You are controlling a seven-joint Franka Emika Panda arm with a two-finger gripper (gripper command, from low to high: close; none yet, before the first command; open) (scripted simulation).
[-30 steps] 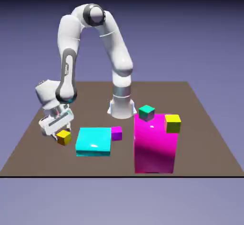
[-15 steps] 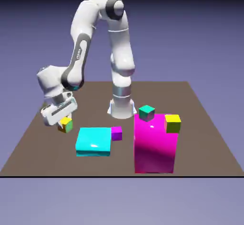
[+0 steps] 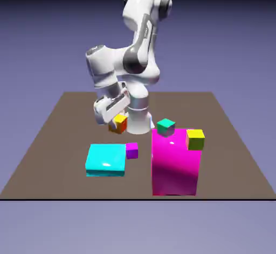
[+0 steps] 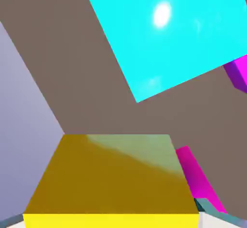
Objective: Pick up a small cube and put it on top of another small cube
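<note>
My gripper (image 3: 117, 120) is shut on the small yellow cube (image 3: 119, 124) with orange sides and holds it in the air above the table, left of the tall magenta block. In the hand view this cube (image 4: 111, 181) fills the lower part of the picture and hides most of the fingers. The other small cube (image 3: 166, 126), teal-green on top with darker green sides, sits on the tall magenta block's back left corner. It lies to the right of the held cube and slightly lower in the picture.
A tall magenta block (image 3: 175, 167) also carries a larger yellow cube (image 3: 195, 139) with olive sides. A flat cyan block (image 3: 106, 159) (image 4: 178, 34) lies below the gripper, with a small magenta cube (image 3: 131, 150) (image 4: 239, 72) beside it. The robot's base (image 3: 137, 119) stands just behind.
The gripper closed on the yellow cube at the table's left side, lifted it, and has carried it up and toward the exterior view's right.
</note>
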